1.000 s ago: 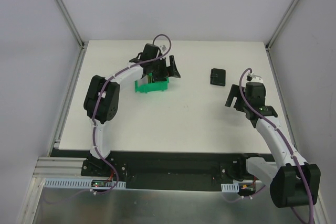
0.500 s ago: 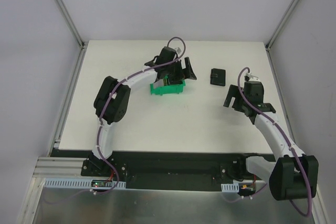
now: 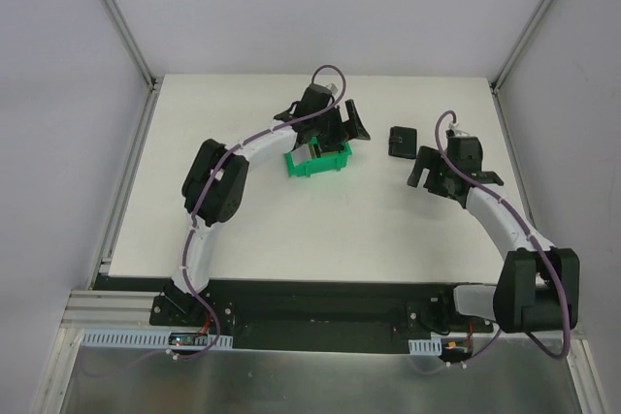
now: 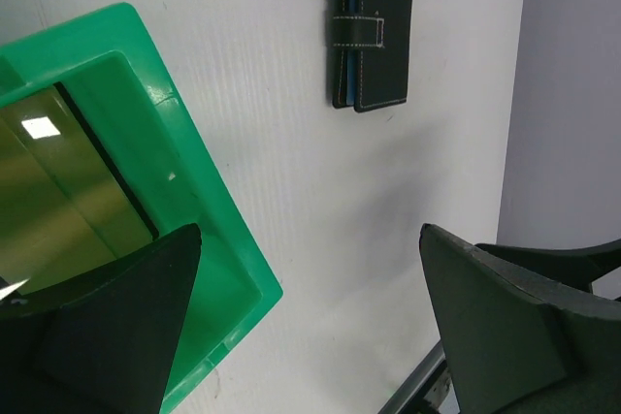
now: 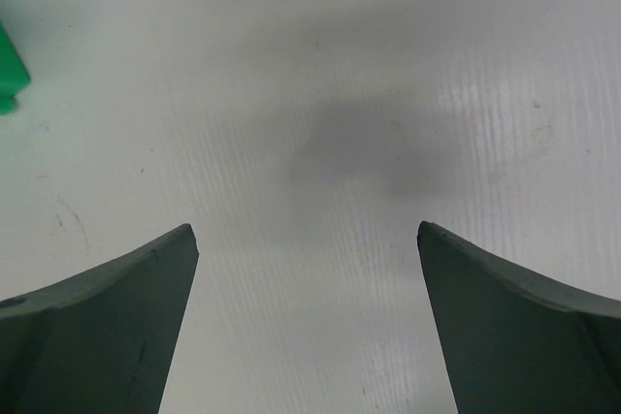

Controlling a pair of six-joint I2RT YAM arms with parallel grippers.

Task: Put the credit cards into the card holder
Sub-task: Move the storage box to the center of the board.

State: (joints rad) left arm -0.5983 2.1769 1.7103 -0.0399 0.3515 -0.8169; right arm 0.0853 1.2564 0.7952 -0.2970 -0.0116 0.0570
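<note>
Table from above: the green bin sits toward the far side. The left gripper hangs over the bin's far right corner, jaws spread wide with the bin's right wall between them. The card holder lies folded shut to the right of the bin, apart from it. The right gripper hovers farther right of the bin, just beside the holder, equally wide but empty.

Left wrist view: gold credit cards lie inside the bin; the holder rests beyond the bin, its strap fastened.

Right wrist view: spread fingers over the white table, with a bin corner at the left edge.
</note>
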